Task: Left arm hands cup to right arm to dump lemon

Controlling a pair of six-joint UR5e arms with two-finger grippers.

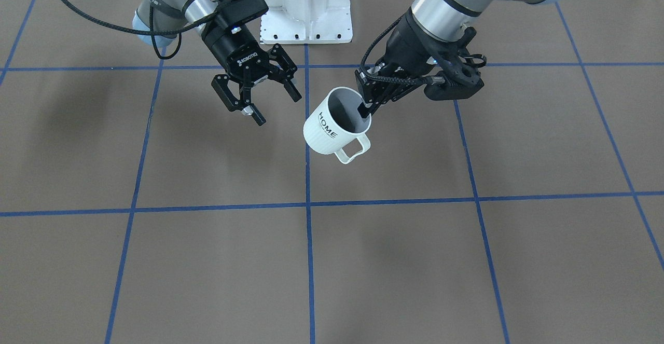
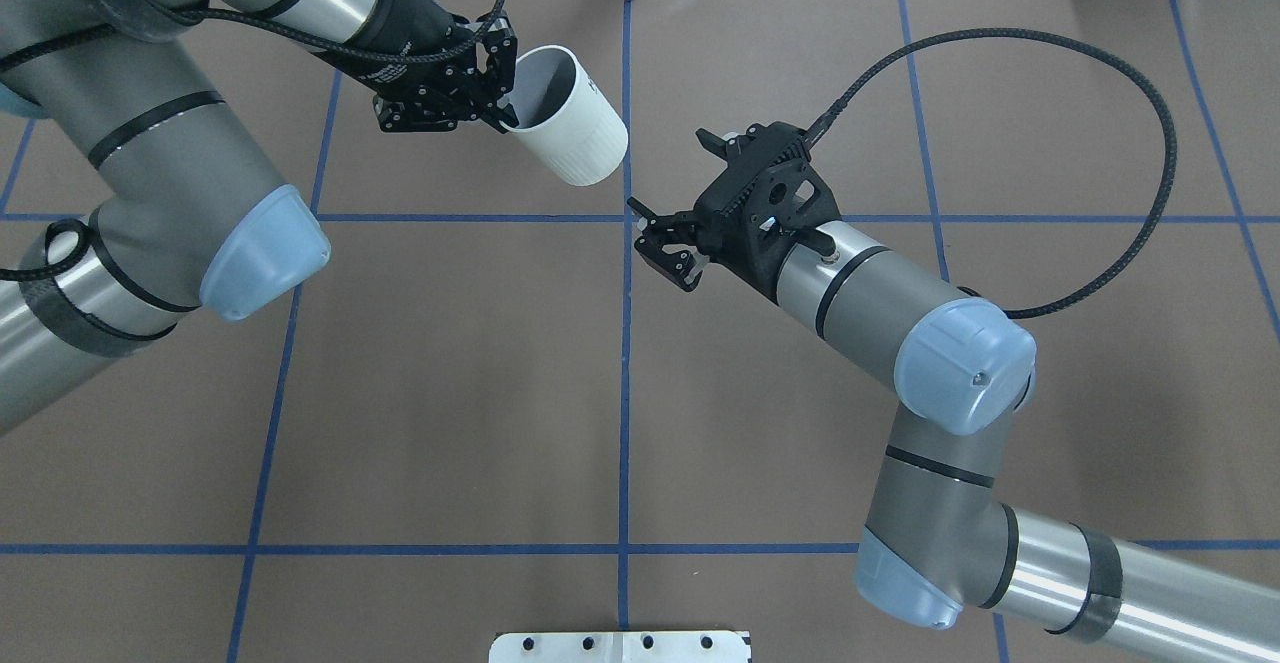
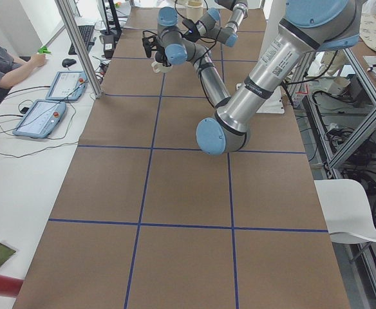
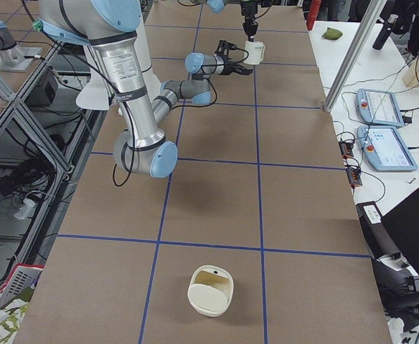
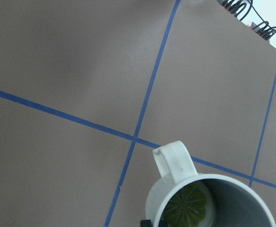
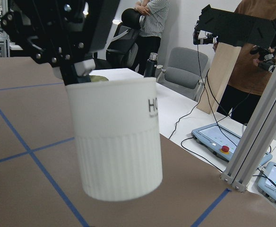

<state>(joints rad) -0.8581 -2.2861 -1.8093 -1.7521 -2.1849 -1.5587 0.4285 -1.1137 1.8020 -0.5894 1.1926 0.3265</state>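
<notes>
— Nearest us is the white base plate (image 2: 620, 646) at the edge of the table (image 2: 420, 393). Past it the right arm (image 2: 965, 363) reaches out over the middle. What's the tool on its end doing?

— The right gripper (image 2: 657, 243) has its fingers spread wide with nothing between them. It's aimed at the cup (image 2: 572, 121), near it but not touching.

— And the cup is off the table?

— Yes, it's up in the air, a little farther out and to the left, and tilted. The left gripper (image 2: 503, 108) pinches its rim, one finger inside the mouth and one outside the wall.

— Is the lemon (image 5: 185, 207) in there?

— A yellowish-green slice lies flat on the bottom. You only see it from the left wrist.

— So the hand-over isn't made yet. How would you do it?

— I'd keep the right fingers wide until the ribbed wall sits fully between them. Take it low on the body, clear of the handle (image 1: 353, 149) and of the left finger at the rim. Squeeze firm before the left lets go, I reckon, and keep the mouth up so the slice doesn't slide out early.
</notes>
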